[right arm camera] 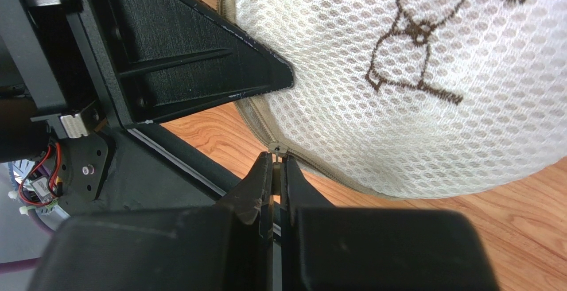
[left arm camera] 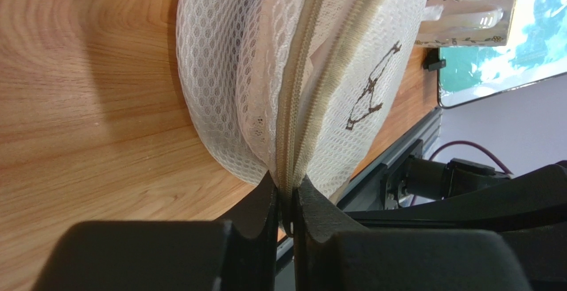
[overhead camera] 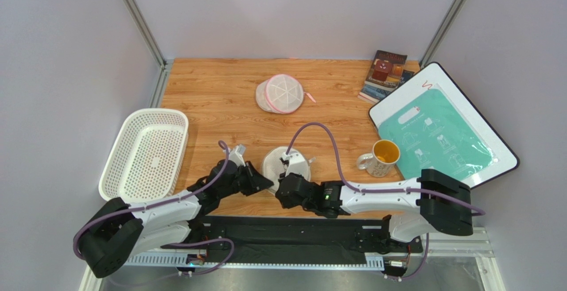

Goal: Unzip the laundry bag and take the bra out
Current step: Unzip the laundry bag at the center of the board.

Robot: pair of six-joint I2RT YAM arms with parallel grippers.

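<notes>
The left gripper (left arm camera: 286,190) is clamped on the zip edge of the laundry bag (left arm camera: 226,72). The right gripper (right arm camera: 278,166) pinches the little zip tab (right arm camera: 276,150). The bag is round, puffy white mesh with a dark bra drawing (right arm camera: 426,45). Both arms reach low and forward and meet at the bag's near side. The bag sits mid-counter (overhead camera: 219,98), touching both grippers.

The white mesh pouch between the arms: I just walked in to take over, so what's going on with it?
Both arms are on the laundry bag, which sits on the table just ahead of their bases. The left gripper pinches its rim at the zip, and the right gripper is shut on the zip pull. Nothing has been taken out yet.
</notes>
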